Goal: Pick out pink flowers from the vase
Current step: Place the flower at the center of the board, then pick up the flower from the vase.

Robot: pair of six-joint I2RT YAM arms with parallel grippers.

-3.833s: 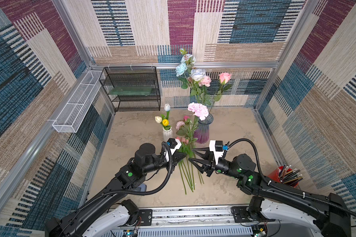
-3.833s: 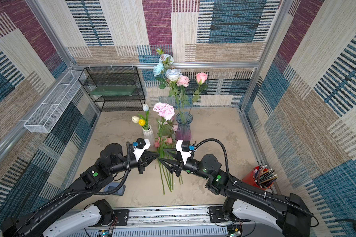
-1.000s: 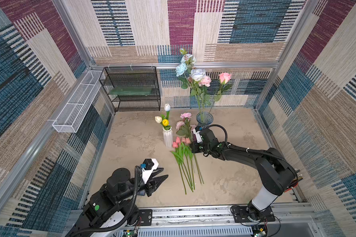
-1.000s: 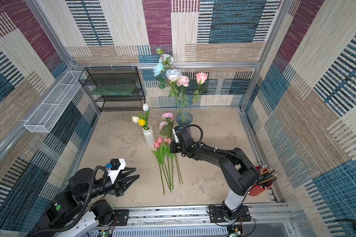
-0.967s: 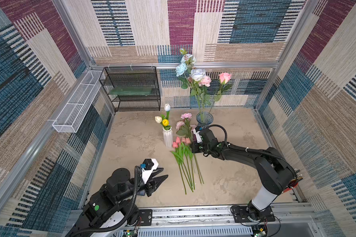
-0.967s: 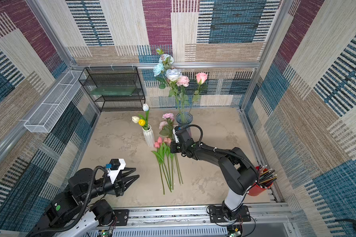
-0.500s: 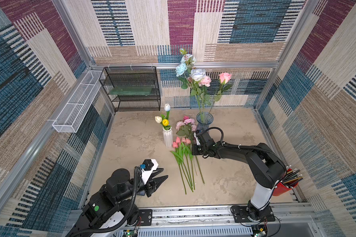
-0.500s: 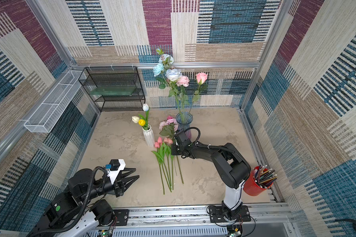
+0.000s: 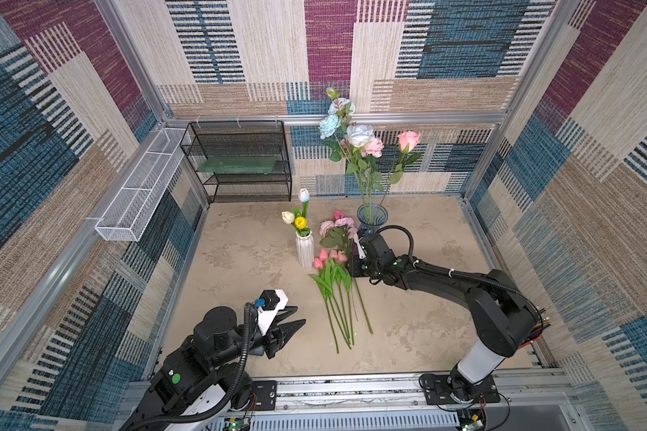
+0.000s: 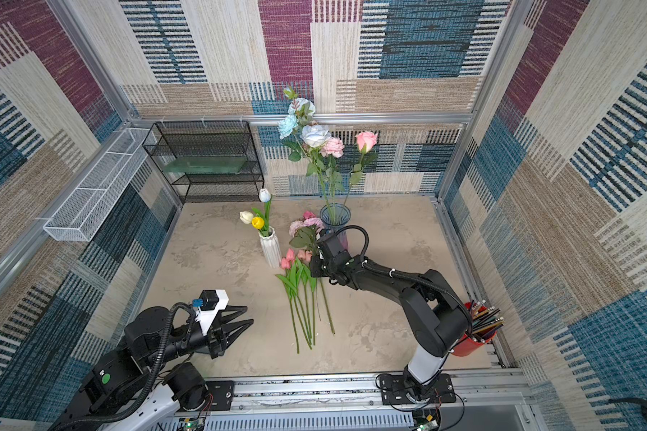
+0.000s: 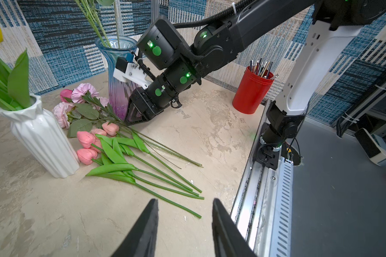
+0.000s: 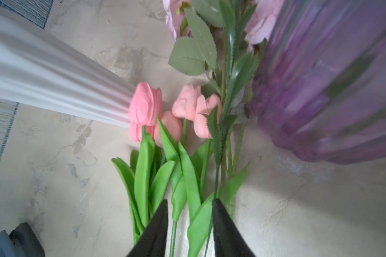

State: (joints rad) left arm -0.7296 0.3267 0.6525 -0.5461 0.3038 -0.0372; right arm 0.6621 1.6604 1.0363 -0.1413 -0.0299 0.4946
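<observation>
Right wrist view, glass vase (image 12: 332, 89) blurred, pink tulips (image 12: 145, 104) partly leaf-covered

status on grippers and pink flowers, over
left gripper open, empty. right gripper open over pink flowers on table. two pink blooms in glass vase. white vase close by.

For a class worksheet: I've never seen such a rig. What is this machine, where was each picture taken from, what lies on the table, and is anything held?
It is a robot with two arms, each ending in a two-fingered gripper. Two pictures look down from overhead cameras set side by side; two come from cameras on the wrists. On the table lie pink tulips and larger pink flowers. Two pink blooms stand in the glass vase with pale blue and white roses. A white vase holds white and yellow tulips. The left gripper and right gripper are both open, holding nothing.
</observation>
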